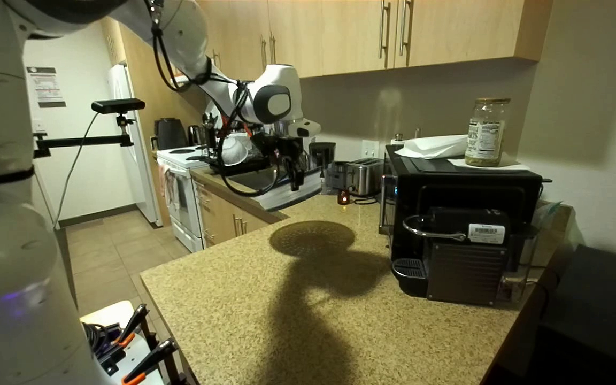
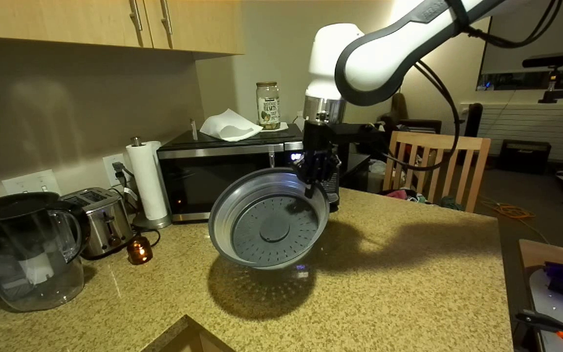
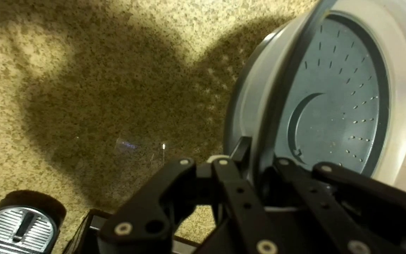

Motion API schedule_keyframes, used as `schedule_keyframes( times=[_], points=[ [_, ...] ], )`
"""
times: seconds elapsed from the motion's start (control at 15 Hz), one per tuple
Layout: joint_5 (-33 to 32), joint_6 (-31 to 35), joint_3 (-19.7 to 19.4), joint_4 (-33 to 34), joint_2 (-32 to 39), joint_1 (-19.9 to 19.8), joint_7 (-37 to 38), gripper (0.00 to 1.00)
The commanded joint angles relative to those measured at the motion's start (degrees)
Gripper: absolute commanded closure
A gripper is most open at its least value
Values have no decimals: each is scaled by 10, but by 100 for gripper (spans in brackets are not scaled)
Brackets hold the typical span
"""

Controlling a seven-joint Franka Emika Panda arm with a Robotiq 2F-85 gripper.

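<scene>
We record a grey colander (image 2: pixel 269 230) with a slotted base, aloft over the speckled countertop (image 2: pixel 408 298). It is tilted steeply, its open side turned toward us in an exterior view, and we see its dotted shadow (image 2: pixel 257 296) on the surface below. We find the gripper (image 3: pixel 261 160) pinching the colander's rim: in the wrist view one finger lies on the outer face, the other on the inner, with the wall caught between. Behind the colander, in an exterior view, we note a black microwave (image 2: pixel 218 188); on its top are a lidded glass jar (image 2: pixel 268 110) and a crumpled white paper (image 2: pixel 230 126). A coffee machine (image 1: pixel 468 267) stands just beside the microwave. Near the microwave's opposite end we log an upright paper towel roll (image 2: pixel 147 178), a metal toaster (image 2: pixel 115 212), a small amber glass (image 2: pixel 140 250) with a bright spot in it, and a clear pitcher (image 2: pixel 25 274) with a black lid. Farther out, we see a wooden chair (image 2: pixel 440 141) past the countertop edge, a white stove (image 1: pixel 186 187), and pale wooden cabinets (image 1: pixel 335 37) on the wall above.
</scene>
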Motion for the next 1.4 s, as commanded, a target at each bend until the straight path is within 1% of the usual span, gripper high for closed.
schedule_keyframes(
  times=[0.0, 0.4, 0.8, 0.93, 1.13, 1.33],
  points=[
    [-18, -13, 7, -61, -75, -15, -15, 96],
    [-75, -58, 9, -102, -145, -39, -9, 96],
    [-144, -119, 19, -114, -185, -62, -13, 96],
    [-177, -140, 24, -115, -192, -67, -11, 96],
    [-242, -170, 35, -111, -197, -71, -7, 96],
    [-290, -189, 45, -109, -200, -72, -11, 96]
  ],
)
